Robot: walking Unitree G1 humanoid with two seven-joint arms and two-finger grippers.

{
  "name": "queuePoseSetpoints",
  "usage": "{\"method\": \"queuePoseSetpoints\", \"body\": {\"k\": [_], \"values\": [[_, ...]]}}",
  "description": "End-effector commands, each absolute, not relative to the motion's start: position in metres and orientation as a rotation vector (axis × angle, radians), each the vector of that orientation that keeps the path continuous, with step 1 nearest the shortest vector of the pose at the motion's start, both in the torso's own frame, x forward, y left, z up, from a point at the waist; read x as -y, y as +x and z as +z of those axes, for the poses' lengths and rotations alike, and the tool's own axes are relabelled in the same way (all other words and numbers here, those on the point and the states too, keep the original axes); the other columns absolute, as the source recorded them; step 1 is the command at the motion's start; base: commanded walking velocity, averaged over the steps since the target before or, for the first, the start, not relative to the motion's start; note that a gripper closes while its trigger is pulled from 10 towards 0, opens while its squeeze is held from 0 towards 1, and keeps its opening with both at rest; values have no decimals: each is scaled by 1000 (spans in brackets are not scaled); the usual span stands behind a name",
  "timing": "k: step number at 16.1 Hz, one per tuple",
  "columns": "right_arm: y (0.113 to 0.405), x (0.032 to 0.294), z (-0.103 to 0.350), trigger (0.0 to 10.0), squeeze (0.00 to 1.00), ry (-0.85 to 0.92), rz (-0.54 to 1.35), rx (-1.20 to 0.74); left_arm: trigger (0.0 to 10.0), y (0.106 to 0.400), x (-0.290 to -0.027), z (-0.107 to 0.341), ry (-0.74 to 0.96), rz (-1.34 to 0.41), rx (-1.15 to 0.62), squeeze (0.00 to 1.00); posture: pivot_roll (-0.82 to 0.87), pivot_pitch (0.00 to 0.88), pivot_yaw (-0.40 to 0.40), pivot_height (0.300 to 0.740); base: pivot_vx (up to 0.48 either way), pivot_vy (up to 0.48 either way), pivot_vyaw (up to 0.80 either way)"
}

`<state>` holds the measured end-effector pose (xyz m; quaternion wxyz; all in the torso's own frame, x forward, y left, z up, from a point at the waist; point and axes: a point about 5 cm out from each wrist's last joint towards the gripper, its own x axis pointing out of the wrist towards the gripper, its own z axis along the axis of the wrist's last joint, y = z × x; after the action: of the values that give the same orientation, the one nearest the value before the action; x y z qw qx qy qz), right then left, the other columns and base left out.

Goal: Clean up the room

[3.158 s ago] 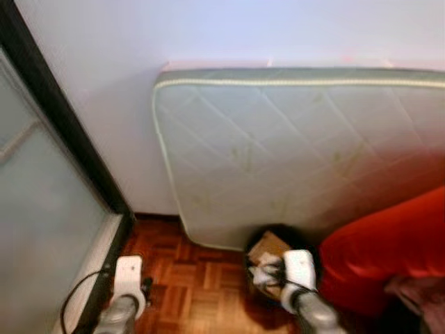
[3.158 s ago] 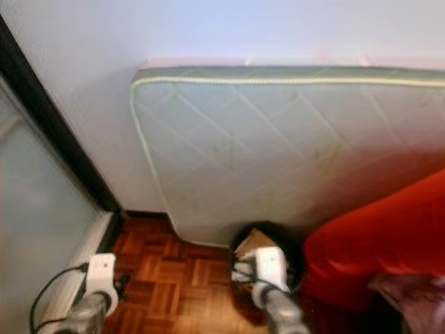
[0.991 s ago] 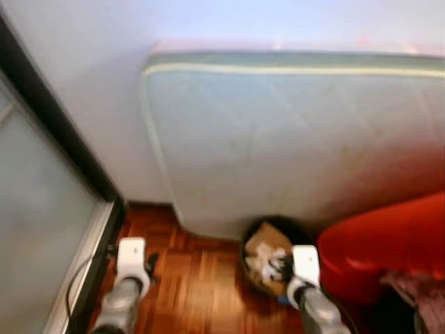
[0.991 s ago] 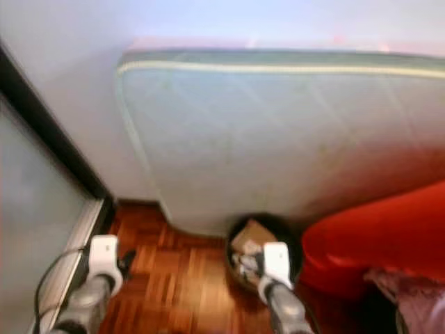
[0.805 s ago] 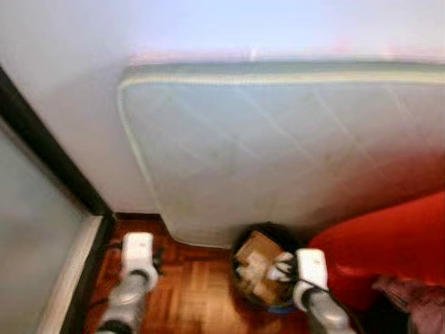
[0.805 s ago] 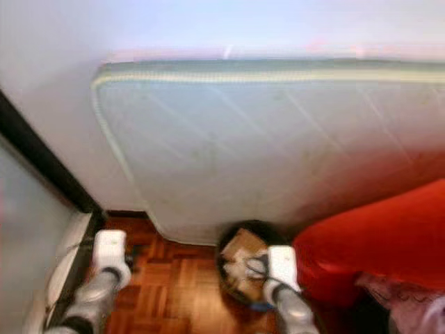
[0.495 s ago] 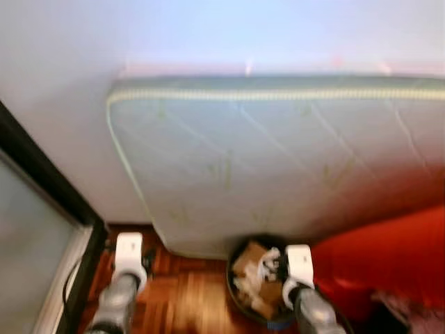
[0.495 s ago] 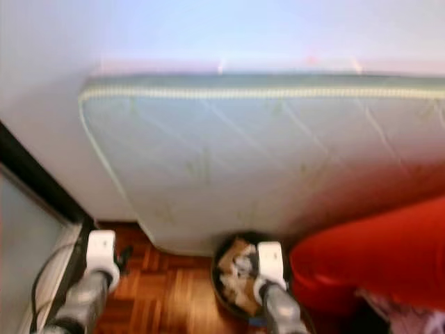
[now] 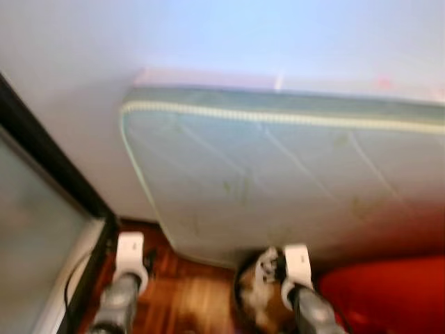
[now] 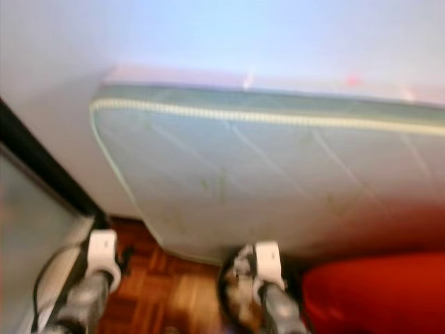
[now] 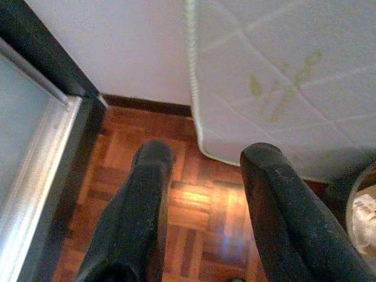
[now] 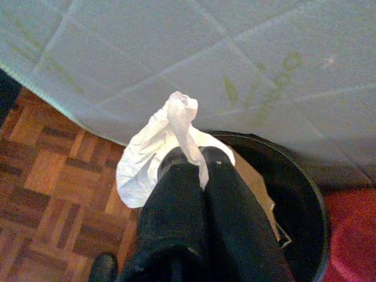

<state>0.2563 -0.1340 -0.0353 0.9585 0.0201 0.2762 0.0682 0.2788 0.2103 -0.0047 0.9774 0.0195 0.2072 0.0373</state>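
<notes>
I see my right end effector (image 12: pixel 194 157) clenched on a white tissue (image 12: pixel 157 150), over the black bin (image 12: pixel 294 200). Left end effector (image 11: pixel 205 158) hangs released w/ nothing in it, near the mattress (image 11: pixel 282 76).

The mattress (image 9: pixel 278 181) leaning on the wall blocks the far side; the black bin (image 12: pixel 294 205) sits at its foot, a red seat (image 10: pixel 375 292) right, bare parquet floor (image 11: pixel 194 200) left.

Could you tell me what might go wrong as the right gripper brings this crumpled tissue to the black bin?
The tissue hangs largely over the parquet floor beside the bin's rim, so a release now could miss. The bin sits tight against the leaning mattress, which the right gripper may brush.
</notes>
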Motion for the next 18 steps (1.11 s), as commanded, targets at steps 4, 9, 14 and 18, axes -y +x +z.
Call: {"method": "queuePoseSetpoints", "body": {"k": [4,9,14,18], "values": [[246,152,-43,10000,0,89,36,-601,10000,279,-192,-7,-14,10,-406,0,76,182,-16,740,0,0,0],[246,155,-45,10000,0,51,-5,-633,10000,282,-183,-3,-24,-37,-370,0,77,187,-17,740,0,0,0],[244,156,-47,10000,0,51,-56,-661,10000,281,-184,-4,-23,-40,-368,0,82,190,-17,740,0,0,0],[245,168,-46,10000,0,-59,-124,-658,10000,281,-184,-4,-26,-40,-367,0,82,190,-18,740,0,0,0]]}}
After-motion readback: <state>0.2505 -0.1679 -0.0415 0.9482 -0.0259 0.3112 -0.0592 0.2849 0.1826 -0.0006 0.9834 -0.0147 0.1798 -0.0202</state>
